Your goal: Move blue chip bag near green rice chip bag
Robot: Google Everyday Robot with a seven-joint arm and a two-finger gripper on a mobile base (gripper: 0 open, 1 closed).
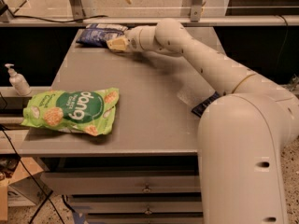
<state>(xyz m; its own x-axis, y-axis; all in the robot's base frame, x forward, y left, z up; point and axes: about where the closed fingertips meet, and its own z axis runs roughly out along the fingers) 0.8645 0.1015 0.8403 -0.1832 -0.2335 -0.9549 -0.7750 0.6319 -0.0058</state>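
Observation:
The blue chip bag lies at the far left corner of the grey table, puffy and dark blue with pale markings. My gripper reaches across the table and sits right at the bag's near right edge, its yellowish fingers touching or overlapping the bag. The green rice chip bag lies flat at the table's front left, lime green with a dark green circle and rice crisp pictures, far from the blue bag.
A small flat navy packet lies at the table's right side, partly hidden by my arm. A white pump bottle stands on a ledge left of the table. Drawers sit below the table front. A glass rail runs behind the table.

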